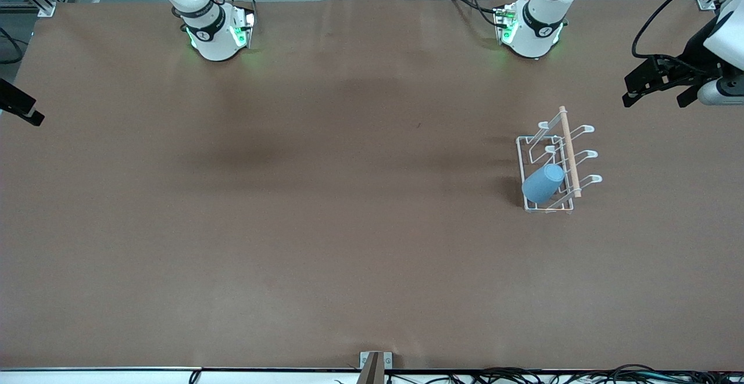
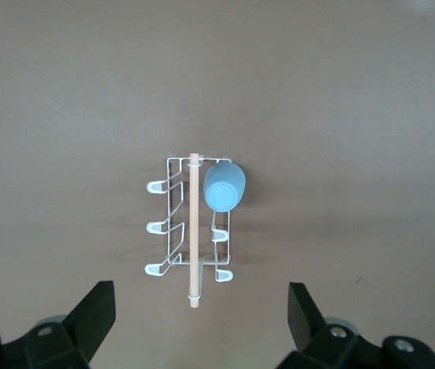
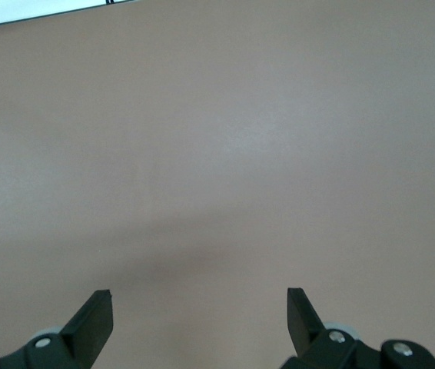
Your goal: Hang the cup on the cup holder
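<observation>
The white wire cup holder (image 1: 567, 140) with its wooden top rod stands toward the left arm's end of the table. The light-blue cup (image 1: 542, 183) hangs tilted on the prong nearest the front camera, on the side facing the right arm's end. In the left wrist view the cup holder (image 2: 173, 231) and cup (image 2: 224, 187) lie far below. My left gripper (image 1: 652, 100) (image 2: 202, 307) hovers high over the table's edge, open and holding nothing, apart from the holder. My right gripper (image 1: 23, 111) (image 3: 200, 315) waits open over bare table at its own end.
Brown table cover (image 1: 325, 198) spreads wide between the two arm bases (image 1: 218, 29) (image 1: 532, 24). A small bracket (image 1: 375, 363) and cables sit at the table's edge nearest the front camera.
</observation>
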`<state>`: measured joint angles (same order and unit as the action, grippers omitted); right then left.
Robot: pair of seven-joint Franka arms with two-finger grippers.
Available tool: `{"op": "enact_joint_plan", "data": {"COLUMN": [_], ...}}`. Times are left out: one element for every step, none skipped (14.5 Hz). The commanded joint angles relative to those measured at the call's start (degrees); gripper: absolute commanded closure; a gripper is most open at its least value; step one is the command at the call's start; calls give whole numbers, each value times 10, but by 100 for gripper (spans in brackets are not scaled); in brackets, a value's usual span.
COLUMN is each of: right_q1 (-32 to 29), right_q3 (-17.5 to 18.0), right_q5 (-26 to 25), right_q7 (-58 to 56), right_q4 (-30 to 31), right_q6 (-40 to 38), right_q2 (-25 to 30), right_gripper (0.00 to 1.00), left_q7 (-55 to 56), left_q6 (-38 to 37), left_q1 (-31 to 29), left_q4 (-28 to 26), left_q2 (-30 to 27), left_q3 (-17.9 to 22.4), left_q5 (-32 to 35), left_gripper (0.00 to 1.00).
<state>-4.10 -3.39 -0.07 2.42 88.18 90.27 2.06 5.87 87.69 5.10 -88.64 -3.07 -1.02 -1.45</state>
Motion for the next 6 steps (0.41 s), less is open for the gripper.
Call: {"op": "enact_joint_plan", "data": {"right_q1": [2,2,1,1,0,-7], "right_q3": [-3,-3,-4,-4,-2,0], "right_q5": [-2,-1,-1,-1,-1,0], "right_q7": [-5,-5,-6,-5,-5,-5], "right_q4": [-7,-7,-7,-7,-7,-7], "right_q6": [-4,-4,-3,-3,-4,-3], "right_q2": [-2,-2,-3,-3,-3,-3], "right_gripper": [0,0,0,0,0,0], "left_q7": [8,7,6,6,-1,-1], "left_q6": [13,13,14,16,19,20], "left_q1": [3,3,3,3,3,3], "left_q4": [-10,-10,-9,-8,-9,-9], "left_q2": [-6,-6,-6,-5,-5,-5], "left_q3": [6,6,6,6,6,6], "left_q5": [-5,-5,-5,-5,-5,-4], "left_gripper": [1,1,1,1,1,1]}}
